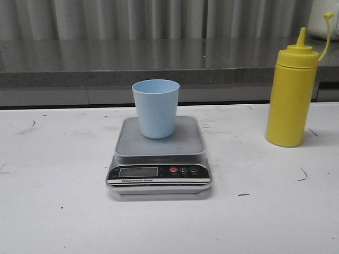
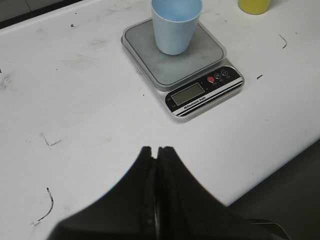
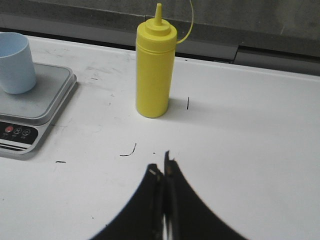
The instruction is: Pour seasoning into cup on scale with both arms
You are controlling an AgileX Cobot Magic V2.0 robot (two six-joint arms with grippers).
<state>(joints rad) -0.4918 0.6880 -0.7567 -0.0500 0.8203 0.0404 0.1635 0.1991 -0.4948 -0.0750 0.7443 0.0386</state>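
Matt pale-blue plastic cup, brushed steel scale platform, smooth opaque yellow plastic bottle

A white table is filling the lower part of the front view, its surface showing faint grey smudges and small dark scuff marks. One curved scuff is lying toward the table's right edge, and a short dash is sitting nearer its front. Behind the table's far edge a grey speckled ledge is running across the whole width, catching dull reflections. Above that ledge a wall of pale vertical ribbed panels is standing. At the ledge's right end a white object is showing only in part, too cropped to identify.
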